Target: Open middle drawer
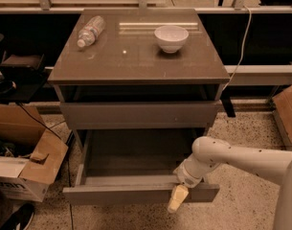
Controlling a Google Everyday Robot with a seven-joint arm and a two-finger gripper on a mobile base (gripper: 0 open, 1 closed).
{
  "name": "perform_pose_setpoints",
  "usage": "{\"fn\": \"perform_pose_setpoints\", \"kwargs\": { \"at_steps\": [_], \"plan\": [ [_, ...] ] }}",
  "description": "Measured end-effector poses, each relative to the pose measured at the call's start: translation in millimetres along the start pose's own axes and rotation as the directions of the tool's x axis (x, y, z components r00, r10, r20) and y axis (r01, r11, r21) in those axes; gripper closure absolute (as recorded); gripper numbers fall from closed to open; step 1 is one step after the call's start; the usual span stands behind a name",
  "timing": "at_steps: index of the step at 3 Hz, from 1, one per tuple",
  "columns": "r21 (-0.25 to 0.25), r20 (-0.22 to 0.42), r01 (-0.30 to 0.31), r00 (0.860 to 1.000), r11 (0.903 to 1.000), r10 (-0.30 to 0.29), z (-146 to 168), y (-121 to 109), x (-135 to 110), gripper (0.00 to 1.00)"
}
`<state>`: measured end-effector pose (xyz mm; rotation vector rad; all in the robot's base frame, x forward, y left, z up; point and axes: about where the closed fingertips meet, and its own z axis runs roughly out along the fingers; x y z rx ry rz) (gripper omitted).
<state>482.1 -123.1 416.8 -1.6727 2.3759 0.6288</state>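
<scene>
The middle drawer (121, 194) is pulled well out toward me, its flat grey-brown front low in the view and its wide shallow tray (136, 152) showing bare. My gripper (177, 198) is at the right part of the drawer's front edge, with a yellowish fingertip hanging over the front face. The white arm (241, 159) comes in from the right. The drawer front above (138, 115) is closed. The lowest drawer is hidden under the open one.
On the cabinet top (136, 61) lie a plastic bottle (90, 30) at the back left and a white bowl (171, 37) at the back right. An open cardboard box (26, 171) stands at the left, another box (286, 111) at the right. A cable (239, 56) hangs behind.
</scene>
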Motion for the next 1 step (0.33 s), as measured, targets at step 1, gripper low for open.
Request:
{"fn": "perform_pose_setpoints", "kwargs": {
  "at_steps": [1],
  "plan": [
    [0.0,0.0,0.0,1.0,1.0,0.0,0.0,0.0,0.0,0.0]
  ]
}}
